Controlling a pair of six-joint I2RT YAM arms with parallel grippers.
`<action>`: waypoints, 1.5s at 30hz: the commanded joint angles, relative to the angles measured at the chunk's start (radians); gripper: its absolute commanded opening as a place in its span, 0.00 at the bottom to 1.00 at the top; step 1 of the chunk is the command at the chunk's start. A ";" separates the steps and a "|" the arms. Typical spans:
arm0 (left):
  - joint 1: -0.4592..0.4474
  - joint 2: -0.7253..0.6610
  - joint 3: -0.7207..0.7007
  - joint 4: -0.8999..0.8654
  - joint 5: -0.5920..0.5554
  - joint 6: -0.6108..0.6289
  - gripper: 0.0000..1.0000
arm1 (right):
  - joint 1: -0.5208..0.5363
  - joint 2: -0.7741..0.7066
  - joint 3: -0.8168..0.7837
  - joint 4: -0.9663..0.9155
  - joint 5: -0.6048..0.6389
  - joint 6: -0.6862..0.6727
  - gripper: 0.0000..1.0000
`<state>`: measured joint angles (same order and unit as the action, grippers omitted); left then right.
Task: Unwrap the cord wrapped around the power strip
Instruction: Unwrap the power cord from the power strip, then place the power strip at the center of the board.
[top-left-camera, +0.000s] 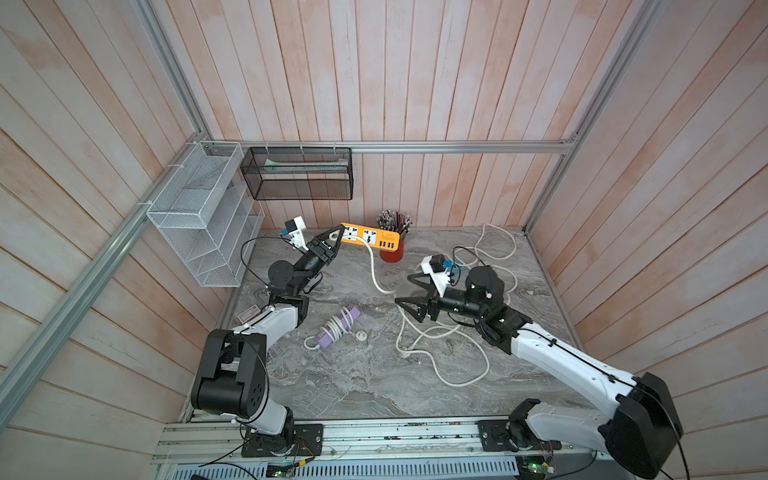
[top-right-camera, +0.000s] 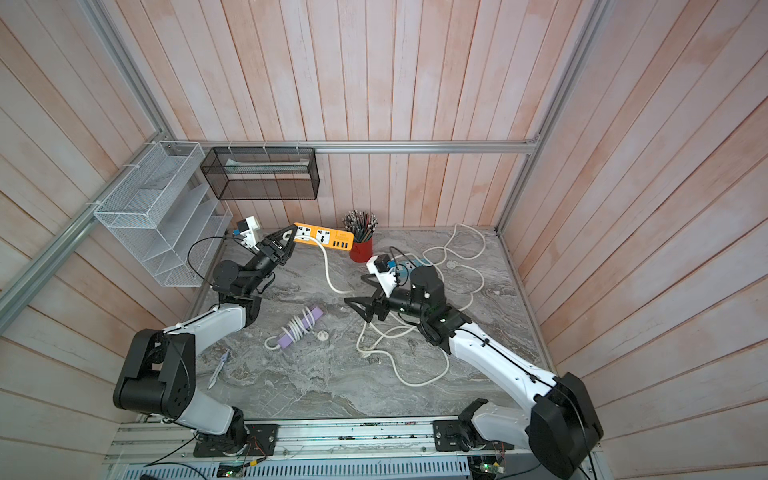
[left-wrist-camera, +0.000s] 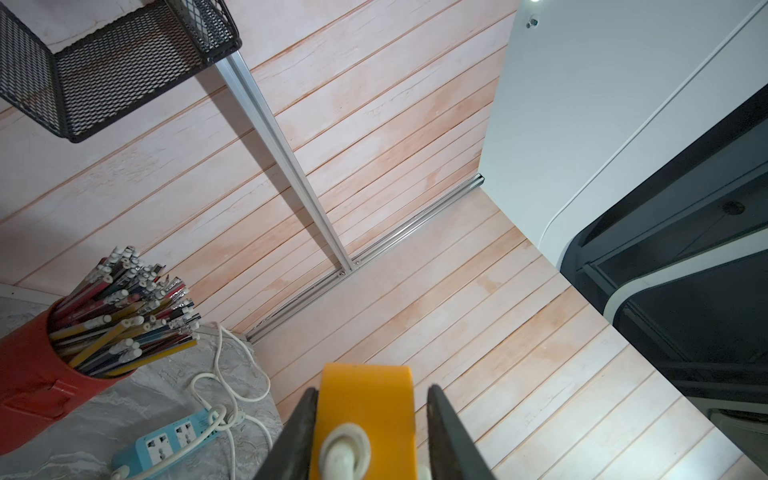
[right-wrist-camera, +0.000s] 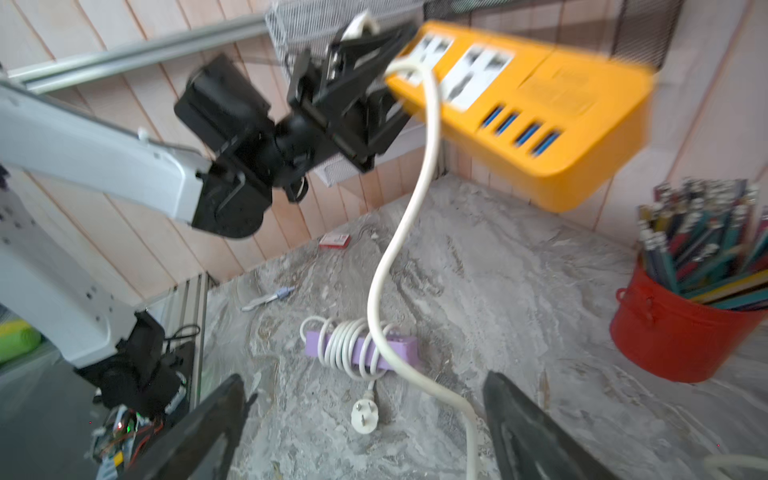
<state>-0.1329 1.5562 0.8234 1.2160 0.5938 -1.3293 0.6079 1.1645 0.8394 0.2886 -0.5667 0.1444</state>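
Observation:
My left gripper (top-left-camera: 340, 235) (left-wrist-camera: 372, 390) is shut on one end of an orange power strip (top-left-camera: 370, 239) (right-wrist-camera: 540, 112) and holds it in the air near the back wall. Its white cord (top-left-camera: 376, 278) (right-wrist-camera: 419, 178) hangs from that end down to the table and runs on in loose loops (top-left-camera: 457, 361). Right of the table's middle, my right gripper (top-left-camera: 403, 288) (right-wrist-camera: 365, 376) stands open high above the table. The cord passes between its spread jaws without being gripped. A purple power strip (top-left-camera: 338, 326) (right-wrist-camera: 361, 347) lies flat with a white cord coiled round it, its plug (right-wrist-camera: 365, 417) beside it.
A red cup of pencils (top-left-camera: 391, 251) stands just beyond the orange strip. A blue power strip (left-wrist-camera: 166, 440) with its cord lies behind the right arm. A white wire rack (top-left-camera: 199, 220) and a black mesh basket (top-left-camera: 297, 174) hang at the back left. A pen (top-right-camera: 218, 370) lies at the left.

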 joint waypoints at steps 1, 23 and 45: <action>0.002 -0.004 0.008 0.099 -0.006 -0.026 0.00 | -0.098 -0.079 0.032 0.023 0.002 0.106 0.97; -0.066 -0.027 -0.054 0.180 -0.014 -0.059 0.00 | -0.197 0.376 0.183 0.714 -0.236 0.800 0.96; -0.089 0.010 -0.050 0.208 -0.025 -0.059 0.00 | -0.137 0.491 0.233 0.695 -0.258 0.799 0.59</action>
<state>-0.2169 1.5608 0.7784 1.3663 0.5873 -1.3857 0.4603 1.6417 1.0489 0.9539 -0.8040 0.9333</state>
